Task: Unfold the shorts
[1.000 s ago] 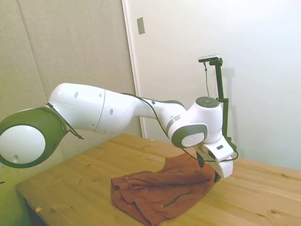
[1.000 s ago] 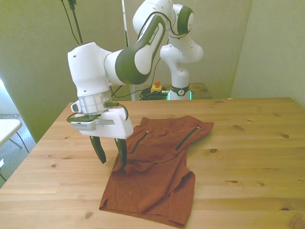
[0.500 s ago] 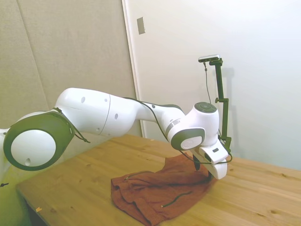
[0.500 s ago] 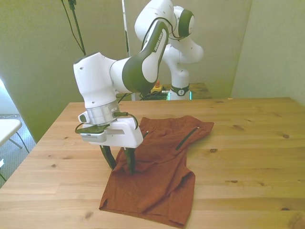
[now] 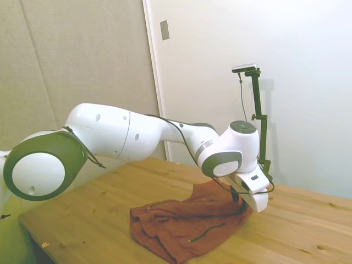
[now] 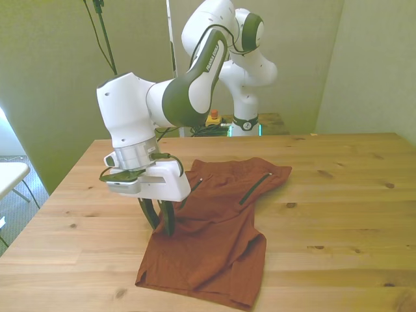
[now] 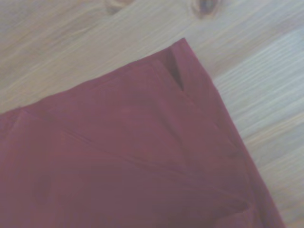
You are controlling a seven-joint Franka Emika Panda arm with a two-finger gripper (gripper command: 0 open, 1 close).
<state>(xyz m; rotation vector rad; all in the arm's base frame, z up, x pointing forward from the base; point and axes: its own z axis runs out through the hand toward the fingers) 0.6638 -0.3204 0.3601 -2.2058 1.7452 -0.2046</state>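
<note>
shorts (image 6: 218, 227) lay folded on table (image 6: 338, 214), centre-left in front view. gripper (image 6: 160, 221) sat at fabric edge, jaws about half open, prob closing to pinch it. risk: thin pinch slips, or both layers grabbed, fold stays.

Wooden table (image 6: 338, 195) is showing light planks with dark knots, grain running across in the front view. Side view: grey panel wall (image 5: 82, 55) is sitting behind it, next to a white door (image 5: 220, 66) with a small grey wall plate (image 5: 165, 29) near the frame. Front view: plain greenish-beige walls (image 6: 52, 78) are meeting at a corner on the right. Bright daylight is coming in at the front view's left edge, hitting a white surface (image 6: 12, 175) there.
</note>
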